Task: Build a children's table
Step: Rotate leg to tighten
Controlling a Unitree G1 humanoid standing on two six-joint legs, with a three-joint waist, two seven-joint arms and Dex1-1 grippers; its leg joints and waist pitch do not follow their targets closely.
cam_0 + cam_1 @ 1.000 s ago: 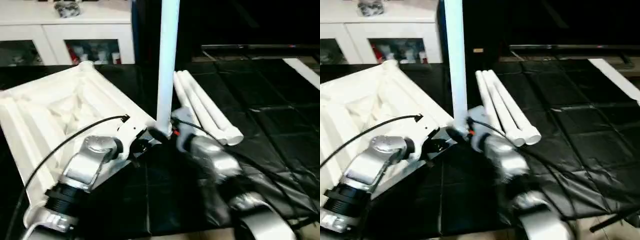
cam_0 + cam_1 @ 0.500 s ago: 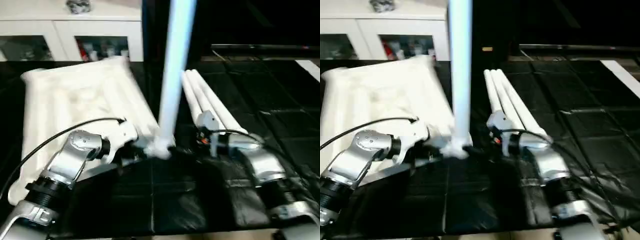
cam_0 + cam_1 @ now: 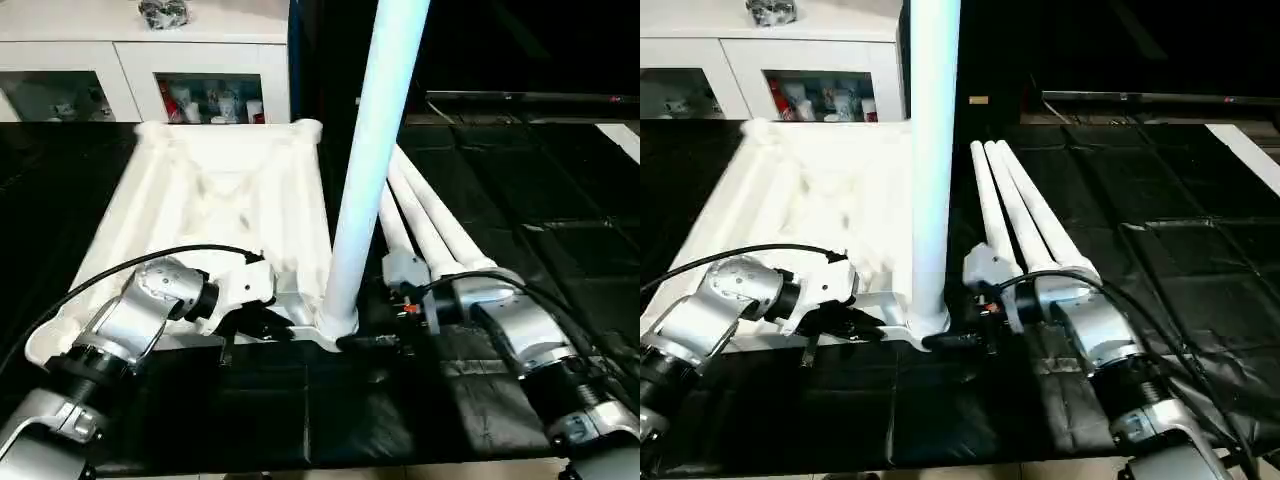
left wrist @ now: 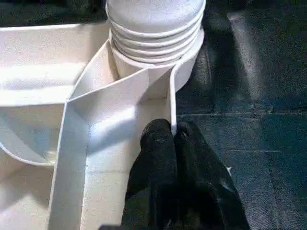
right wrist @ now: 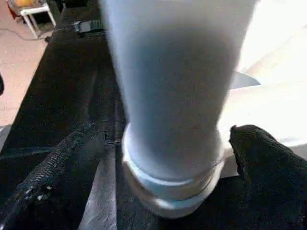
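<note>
The white table top (image 3: 220, 200) lies upside down on the black mat, ribbed underside up. One white leg (image 3: 375, 150) stands upright in its near right corner socket (image 4: 153, 33). Three more legs (image 3: 1025, 215) lie side by side on the mat to the right. My left gripper (image 4: 172, 127) is shut on the thin rim wall of the top, just beside that socket. My right gripper (image 5: 168, 143) is open, with one black finger (image 5: 53, 172) on each side of the upright leg's base, apart from it.
A white glass-door cabinet (image 3: 150, 70) stands behind the table top, with a dark object (image 3: 165, 12) on it. A white board (image 3: 1240, 150) lies at the far right of the mat (image 3: 1160, 260). A black cable (image 3: 120, 275) arcs over my left forearm.
The table top has swung round with the upright leg and now lies square to me. My right gripper drew back from the leg and has returned around its base.
</note>
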